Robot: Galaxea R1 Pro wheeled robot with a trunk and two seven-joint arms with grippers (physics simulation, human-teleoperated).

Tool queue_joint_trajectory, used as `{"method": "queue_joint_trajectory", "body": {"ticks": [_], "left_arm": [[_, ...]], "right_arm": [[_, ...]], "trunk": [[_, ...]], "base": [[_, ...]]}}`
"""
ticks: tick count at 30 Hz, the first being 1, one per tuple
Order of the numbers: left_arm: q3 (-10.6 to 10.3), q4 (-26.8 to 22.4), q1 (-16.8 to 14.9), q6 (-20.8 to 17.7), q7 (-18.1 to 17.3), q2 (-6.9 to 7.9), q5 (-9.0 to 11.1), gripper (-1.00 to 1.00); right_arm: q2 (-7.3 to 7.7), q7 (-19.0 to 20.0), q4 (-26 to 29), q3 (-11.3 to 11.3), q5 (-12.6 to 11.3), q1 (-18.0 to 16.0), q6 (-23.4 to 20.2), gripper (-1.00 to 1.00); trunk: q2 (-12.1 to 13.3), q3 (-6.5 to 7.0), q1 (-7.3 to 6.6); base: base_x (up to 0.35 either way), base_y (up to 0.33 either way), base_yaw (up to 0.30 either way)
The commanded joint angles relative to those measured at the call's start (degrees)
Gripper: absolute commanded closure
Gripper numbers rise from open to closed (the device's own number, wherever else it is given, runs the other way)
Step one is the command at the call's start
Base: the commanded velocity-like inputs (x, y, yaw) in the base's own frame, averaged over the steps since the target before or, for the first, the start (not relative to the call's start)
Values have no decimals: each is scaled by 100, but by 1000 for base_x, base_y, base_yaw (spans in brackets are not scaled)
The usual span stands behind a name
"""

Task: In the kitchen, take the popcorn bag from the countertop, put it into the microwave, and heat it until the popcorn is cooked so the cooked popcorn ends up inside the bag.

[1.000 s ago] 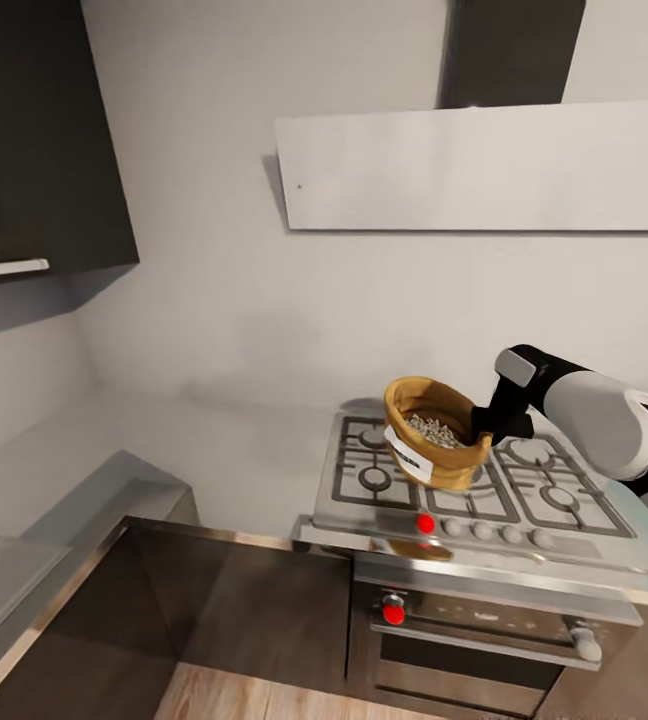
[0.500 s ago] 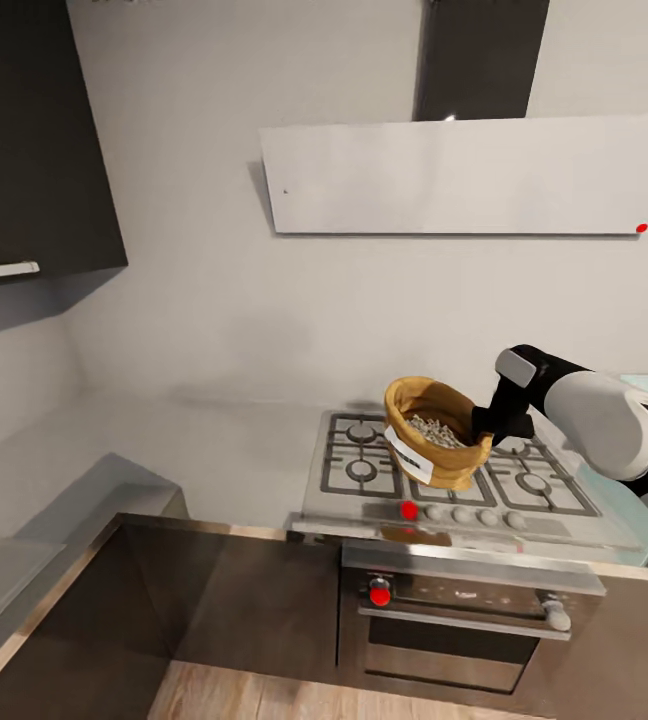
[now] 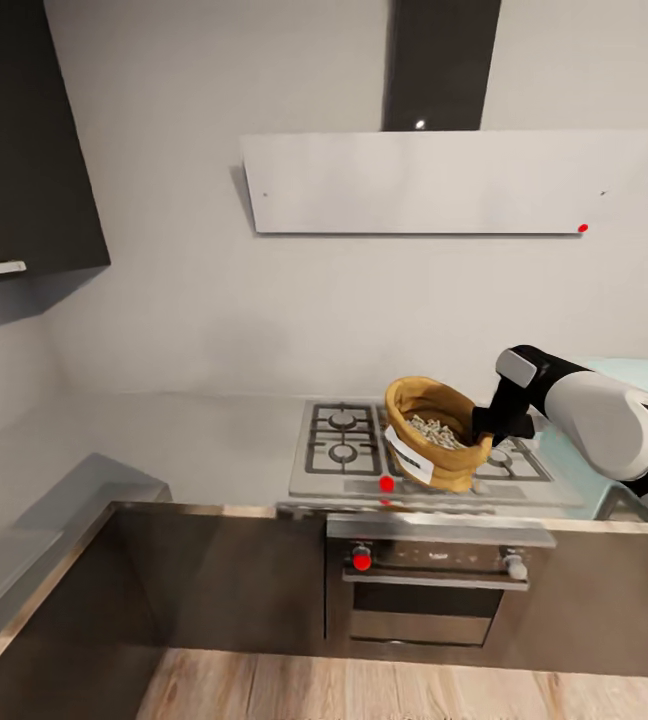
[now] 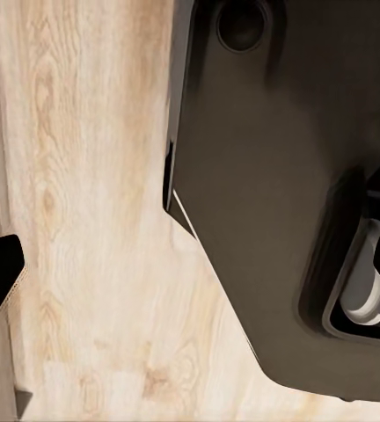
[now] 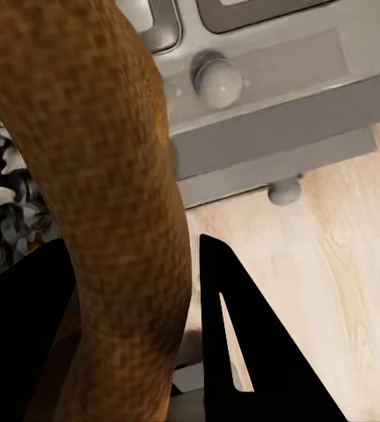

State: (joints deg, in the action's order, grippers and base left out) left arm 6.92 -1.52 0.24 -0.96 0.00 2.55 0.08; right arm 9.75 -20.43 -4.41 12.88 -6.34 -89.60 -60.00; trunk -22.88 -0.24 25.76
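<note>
In the head view my right gripper point(image 3: 484, 425) is shut on the rolled rim of the tan popcorn bag point(image 3: 434, 450). The bag hangs tilted above the front right of the gas hob point(image 3: 344, 450), its white label facing me. Small whitish-grey popcorn bits point(image 3: 436, 431) lie inside. The right wrist view shows the bag's rim point(image 5: 111, 176) between the black fingers point(image 5: 243, 352), with popcorn bits point(image 5: 1, 176) beside it. Behind my right arm, a pale mint-blue piece of the microwave point(image 3: 644, 372) shows. My left gripper point(image 4: 190, 264) hangs open over the wood floor point(image 4: 84, 220).
The grey countertop point(image 3: 184, 440) runs left from the hob and turns a corner toward me. Below the hob sits a black-and-steel oven point(image 3: 424, 590). A slanted white hood point(image 3: 424, 185) and dark wall cabinets point(image 3: 24, 140) hang above. My dark base point(image 4: 269, 176) is beside the left gripper.
The whole view has shifted: hob, oven and hood now look smaller and further left, so the camera moved back. The bag and right gripper keep their place in the picture.
</note>
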Motion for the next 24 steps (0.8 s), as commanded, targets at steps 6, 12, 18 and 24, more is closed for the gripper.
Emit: {"method": "queue_joint_trajectory", "body": {"ticks": [6, 12, 18, 24], "left_arm": [[38, -7, 3, -10, 0, -1, 1, -100], [38, -6, 3, -10, -1, -4, 1, -100], [38, -6, 3, -17, -1, -2, 1, -100], [38, -6, 3, -17, 0, -6, 1, -100]], "right_arm": [[1, -65, -8, 13, -61, -4, 0, 100], [1, -65, -8, 13, -61, -4, 0, 100], [1, -58, -8, 13, -61, -2, 0, 100], [2, -58, -8, 13, -61, -2, 0, 100]], "trunk": [[-4, -3, 2], [-4, -3, 2], [-4, -3, 2], [-4, -3, 2]], "base": [[-2, 2, -296], [0, 0, -297], [-45, 0, -297], [-171, 76, -297]]}}
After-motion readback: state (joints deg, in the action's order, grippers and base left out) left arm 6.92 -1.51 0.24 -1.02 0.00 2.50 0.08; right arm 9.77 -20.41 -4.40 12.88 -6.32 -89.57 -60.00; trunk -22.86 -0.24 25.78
